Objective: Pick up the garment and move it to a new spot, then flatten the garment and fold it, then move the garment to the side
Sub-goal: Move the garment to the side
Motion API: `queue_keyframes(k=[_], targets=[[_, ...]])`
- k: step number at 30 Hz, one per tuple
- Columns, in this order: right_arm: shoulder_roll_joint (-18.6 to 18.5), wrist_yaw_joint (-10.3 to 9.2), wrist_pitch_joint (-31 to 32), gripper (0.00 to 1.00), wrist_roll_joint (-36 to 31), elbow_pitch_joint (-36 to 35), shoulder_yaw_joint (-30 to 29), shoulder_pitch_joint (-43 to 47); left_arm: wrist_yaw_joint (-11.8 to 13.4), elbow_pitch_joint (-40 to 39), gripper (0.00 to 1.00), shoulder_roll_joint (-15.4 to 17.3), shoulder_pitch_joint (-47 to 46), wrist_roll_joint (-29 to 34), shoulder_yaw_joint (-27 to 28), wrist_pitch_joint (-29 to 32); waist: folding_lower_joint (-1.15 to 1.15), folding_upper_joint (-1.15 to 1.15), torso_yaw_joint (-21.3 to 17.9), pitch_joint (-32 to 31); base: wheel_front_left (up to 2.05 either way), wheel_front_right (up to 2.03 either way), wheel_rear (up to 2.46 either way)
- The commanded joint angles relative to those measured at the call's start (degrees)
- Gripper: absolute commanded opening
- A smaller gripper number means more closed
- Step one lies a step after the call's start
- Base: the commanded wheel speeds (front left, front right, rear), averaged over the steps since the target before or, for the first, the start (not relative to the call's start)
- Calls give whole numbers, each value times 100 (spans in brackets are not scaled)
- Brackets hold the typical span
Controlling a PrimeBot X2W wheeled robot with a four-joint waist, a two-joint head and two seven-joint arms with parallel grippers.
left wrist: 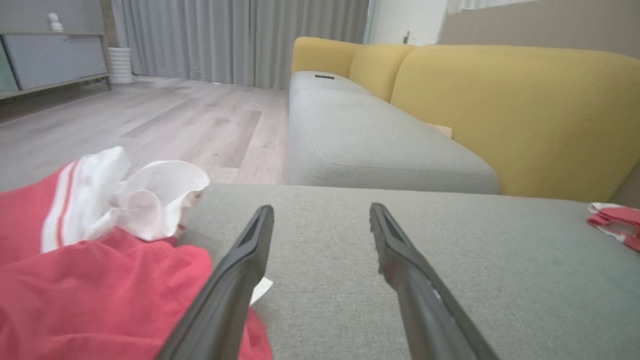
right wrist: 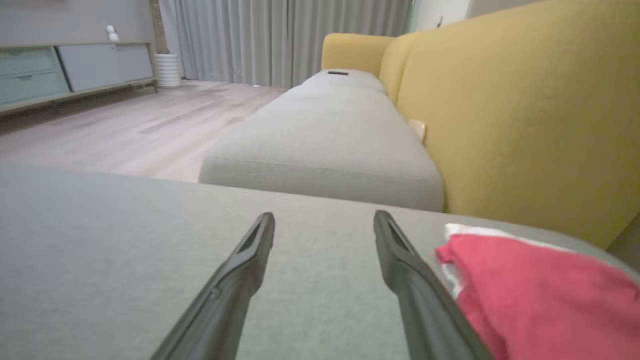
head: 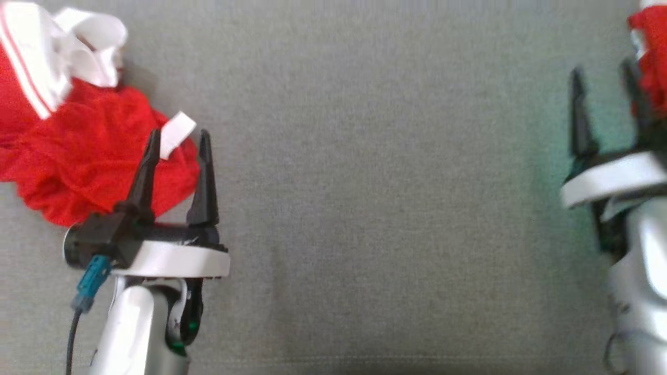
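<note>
A crumpled red garment with white striped trim lies at the upper left of the grey cushion. My left gripper is open at its right edge, nothing between the fingers. In the left wrist view the garment lies left of the open left gripper, against the left finger. A second red garment, folded, lies at the far right edge. My right gripper stands open just left of it. In the right wrist view this folded garment lies beside the right finger of the open right gripper.
The grey cushion's far edge drops to a wood floor. A long grey sofa seat with yellow backrests runs beyond. A cabinet and curtains stand far off. The folded garment shows at the left wrist view's right edge.
</note>
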Motion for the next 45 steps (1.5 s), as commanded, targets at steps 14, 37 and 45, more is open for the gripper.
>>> queue_keyframes(k=[14, 37, 45], targets=[[935, 37, -297, 100, 374, -1269, 103, 2025, -130, -180, 100, 38, 1137, 203, 381, -28, 0, 0, 283, -1670, 0, 0, 0], [1142, 37, -298, 100, 353, -1567, -58, 3574, -229, -210, 100, 38, 2037, 506, 180, -28, 0, 0, 365, -2592, 0, 0, 0], [1142, 37, -298, 100, 395, -1515, -18, 3607, -258, -177, 100, 38, 2046, 517, 214, -28, 0, 0, 329, -2666, 0, 0, 0]])
